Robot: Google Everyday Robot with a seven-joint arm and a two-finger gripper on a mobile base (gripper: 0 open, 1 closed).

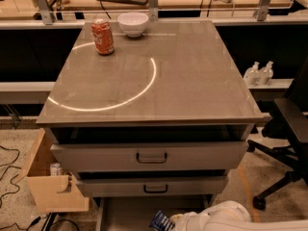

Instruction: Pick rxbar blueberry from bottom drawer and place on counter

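Note:
The bottom drawer (127,214) is pulled open at the foot of the cabinet and shows its flat grey floor. The rxbar blueberry (161,221), a dark blue wrapper with pale markings, is in my gripper at the frame's lower edge. My gripper (177,220) is shut on the bar and lifting it, at the end of my white arm (221,216), which comes in from the lower right. The lower frame edge cuts off part of the bar and the gripper. The counter (192,76) is the grey-brown top above, with a white arc of light on it.
A red soda can (103,36) and a white bowl (133,23) stand at the counter's back left. Two closed drawer fronts with black handles (151,157) sit above the open drawer. A wooden box (50,186) stands at the left and a black chair (288,143) at the right.

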